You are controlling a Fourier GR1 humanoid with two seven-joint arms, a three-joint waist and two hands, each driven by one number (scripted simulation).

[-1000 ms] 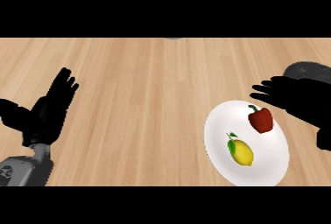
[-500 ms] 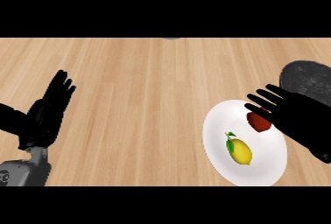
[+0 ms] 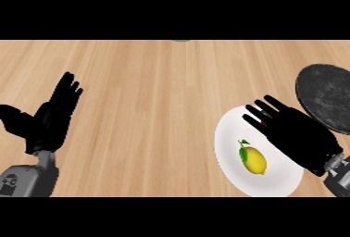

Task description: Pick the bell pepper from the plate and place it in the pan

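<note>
Head view: black right hand (image 3: 301, 139), fingers straight and spread, covers the red bell pepper (image 3: 264, 123) on the white round plate (image 3: 229, 152); dark round pan (image 3: 331, 95) just right of it; black left hand (image 3: 48, 122) rests open far left.

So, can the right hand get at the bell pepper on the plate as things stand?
Probably yes: the right hand is over the bell pepper, which barely shows between its fingers. The lemon lies apart on the plate, leaving the way free.

The plate (image 3: 231, 143) is white, lemon (image 3: 254, 160) yellow, pan (image 3: 328, 95) dark grey, counter (image 3: 157, 92) pale wood-grain.
</note>
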